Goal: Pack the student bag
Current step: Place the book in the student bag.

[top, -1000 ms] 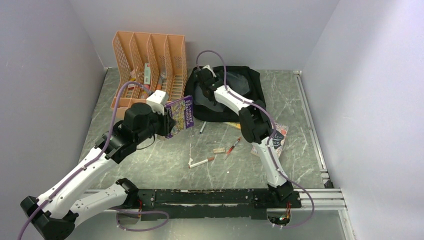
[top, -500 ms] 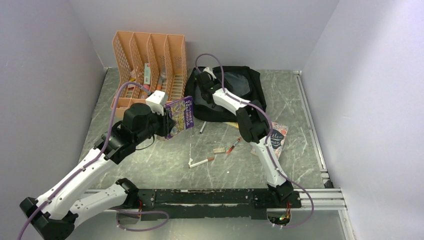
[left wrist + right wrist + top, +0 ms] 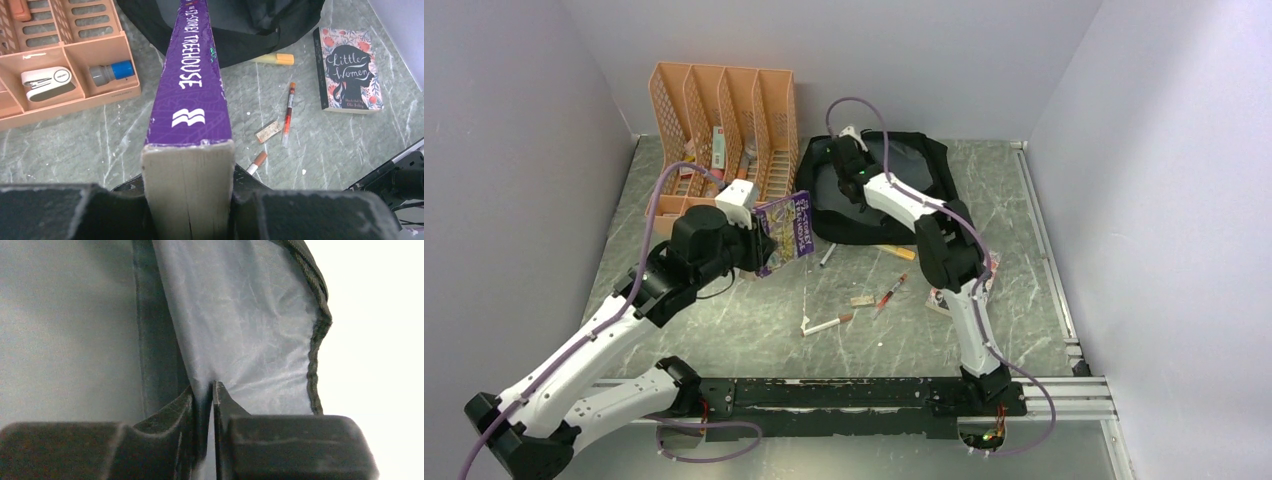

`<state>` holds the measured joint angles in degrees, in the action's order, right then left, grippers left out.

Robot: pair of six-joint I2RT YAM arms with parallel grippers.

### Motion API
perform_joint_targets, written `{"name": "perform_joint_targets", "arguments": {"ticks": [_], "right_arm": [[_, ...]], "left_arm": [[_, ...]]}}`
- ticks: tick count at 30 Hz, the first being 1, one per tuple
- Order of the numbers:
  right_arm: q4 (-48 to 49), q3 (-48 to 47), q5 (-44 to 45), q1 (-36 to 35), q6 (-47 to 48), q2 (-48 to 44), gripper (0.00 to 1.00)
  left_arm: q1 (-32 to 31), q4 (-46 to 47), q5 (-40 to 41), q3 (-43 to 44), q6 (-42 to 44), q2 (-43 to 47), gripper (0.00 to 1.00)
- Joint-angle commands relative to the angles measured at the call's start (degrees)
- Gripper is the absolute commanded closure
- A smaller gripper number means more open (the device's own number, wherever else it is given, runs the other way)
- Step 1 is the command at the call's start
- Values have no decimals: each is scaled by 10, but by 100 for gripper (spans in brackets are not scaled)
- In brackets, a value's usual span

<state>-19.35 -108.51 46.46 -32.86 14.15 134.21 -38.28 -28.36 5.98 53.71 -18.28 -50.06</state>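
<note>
The student bag (image 3: 929, 180) is a black backpack lying at the back of the table, also seen in the left wrist view (image 3: 245, 30). My right gripper (image 3: 845, 152) is over its left part, shut on a fold of the bag's grey lining (image 3: 240, 330); the fabric runs up from between the right gripper (image 3: 204, 390) jaws. My left gripper (image 3: 759, 242) hangs above the table left of the bag, shut on a purple Treehouse book (image 3: 785, 232) held spine up. The thick book (image 3: 192, 85) fills the left gripper (image 3: 189, 200).
An orange file organiser (image 3: 724, 125) with a stapler (image 3: 47, 82) stands at the back left. Pens (image 3: 829, 323) (image 3: 890, 292), an eraser (image 3: 861, 300) and a yellow highlighter (image 3: 894, 252) lie in front of the bag. A Little Women book (image 3: 350, 70) lies to the right.
My right gripper has gone from open to shut on the bag's lining and shifted slightly right and up. Its elbow moved slightly right, further over the Little Women book. The left arm has not moved.
</note>
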Motion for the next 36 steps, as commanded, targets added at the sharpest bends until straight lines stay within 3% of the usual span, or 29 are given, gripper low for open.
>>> {"name": "perform_joint_targets", "arguments": {"ticks": [1, 4, 12, 18, 24, 36], "right_arm": [[13, 44, -37, 4, -21, -91, 89], [18, 72, -71, 12, -40, -127, 100], [25, 105, -230, 60, -102, -184, 100], [33, 116, -338, 107, -141, -207, 100], [24, 92, -340, 113, -160, -211, 100], [33, 76, -360, 113, -195, -208, 100]], "left_arm": [[5, 84, 1, 12, -26, -11, 95], [7, 119, 10, 23, -43, -38, 95], [31, 200, 6, 90, -87, -132, 95], [76, 293, -63, 105, -160, -222, 95], [82, 395, -142, 115, -233, -323, 95], [80, 411, -175, 221, -333, -493, 95]]}}
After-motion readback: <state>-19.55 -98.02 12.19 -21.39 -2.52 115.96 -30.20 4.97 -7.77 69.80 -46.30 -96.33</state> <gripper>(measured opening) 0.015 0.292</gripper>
